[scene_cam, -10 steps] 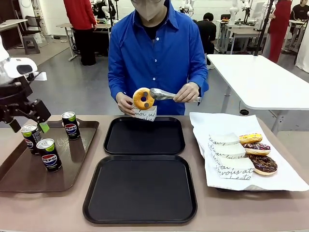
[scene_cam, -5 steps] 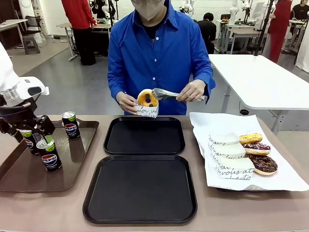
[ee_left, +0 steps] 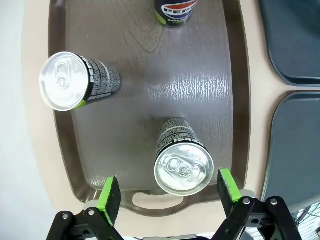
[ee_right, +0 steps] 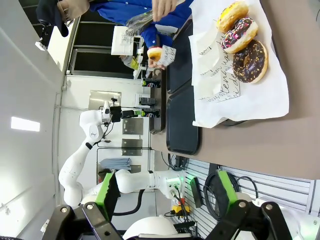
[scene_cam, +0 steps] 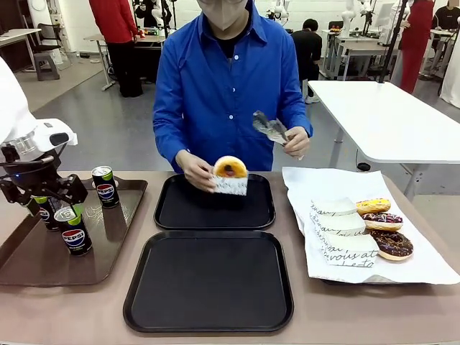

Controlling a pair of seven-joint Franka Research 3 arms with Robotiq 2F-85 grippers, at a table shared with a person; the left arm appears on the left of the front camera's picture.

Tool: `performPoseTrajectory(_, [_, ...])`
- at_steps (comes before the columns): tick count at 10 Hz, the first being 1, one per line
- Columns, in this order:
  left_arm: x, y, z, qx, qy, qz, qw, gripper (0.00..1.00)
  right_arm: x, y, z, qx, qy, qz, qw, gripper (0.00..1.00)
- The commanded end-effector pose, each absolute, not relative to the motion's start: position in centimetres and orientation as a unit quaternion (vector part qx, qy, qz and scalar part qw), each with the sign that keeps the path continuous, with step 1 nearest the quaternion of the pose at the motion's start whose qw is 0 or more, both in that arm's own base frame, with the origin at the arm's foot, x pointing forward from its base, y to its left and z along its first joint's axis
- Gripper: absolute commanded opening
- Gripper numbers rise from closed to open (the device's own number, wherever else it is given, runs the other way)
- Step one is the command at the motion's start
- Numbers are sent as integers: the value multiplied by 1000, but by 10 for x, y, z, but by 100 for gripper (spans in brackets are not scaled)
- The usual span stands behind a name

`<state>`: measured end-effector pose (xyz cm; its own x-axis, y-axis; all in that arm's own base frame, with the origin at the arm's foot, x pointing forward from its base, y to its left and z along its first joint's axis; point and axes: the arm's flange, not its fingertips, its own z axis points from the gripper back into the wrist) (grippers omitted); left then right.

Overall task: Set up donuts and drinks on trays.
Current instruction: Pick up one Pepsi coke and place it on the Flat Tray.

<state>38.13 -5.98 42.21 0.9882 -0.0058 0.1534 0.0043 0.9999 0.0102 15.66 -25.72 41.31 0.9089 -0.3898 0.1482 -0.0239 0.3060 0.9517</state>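
My left gripper hangs open over the brown tray, its green pads either side of the nearest Pepsi can and above it. Two more cans stand farther back. The person's hand holds a glazed donut in its paper sleeve just over the far black tray. The near black tray is bare. My right gripper is open, off the table's right end, with nothing between its fingers.
On white paper at the right lie three more donuts and a stack of printed sleeves. The person's other hand holds metal tongs raised above the table. A white table stands behind.
The person slid the donut into its sleeve, lowered it toward the far tray and lifted the tongs away. My left gripper came down and rightward over the nearest can.
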Motion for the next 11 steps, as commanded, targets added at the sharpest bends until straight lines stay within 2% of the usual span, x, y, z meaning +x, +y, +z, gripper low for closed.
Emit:
performPoseTrajectory(1, [386,-71,405,21,-70,17,997,100,156,-257,413,582,-182,-112,785,100])
performPoseTrajectory(7, [393,-84,389,26,-70,18,997,100,156,-257,413,582,-182,-112,785,100])
performPoseTrajectory(11, [413,-71,388,3,-57,43,997,100,156,-257,413,582,-182,-112,785,100])
